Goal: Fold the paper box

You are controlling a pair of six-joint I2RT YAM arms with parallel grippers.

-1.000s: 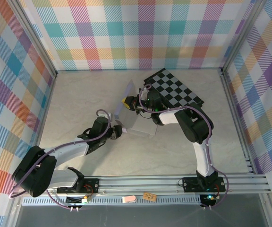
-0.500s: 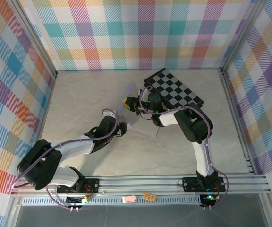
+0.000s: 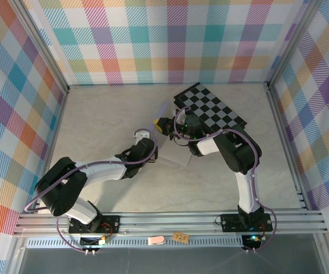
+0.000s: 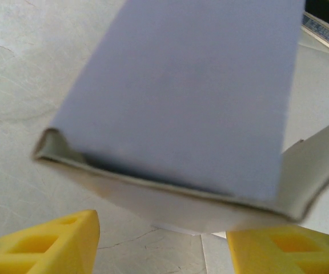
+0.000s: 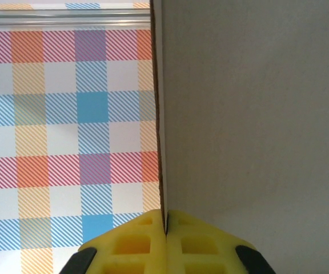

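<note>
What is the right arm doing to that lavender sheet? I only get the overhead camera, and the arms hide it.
Observer: The right gripper is shut on an edge of the paper box, pinching the thin card.
Operator: And the left arm's claw?
Observer: The left gripper is open, its yellow fingers apart just under the box's lower edge.
Operator: Is the sheet bent at all?
Observer: Yes, the left wrist view shows a lavender panel creased over an off-white layer.

Lavender paper box (image 4: 181,97), black-and-white checkerboard (image 3: 216,108)
</note>
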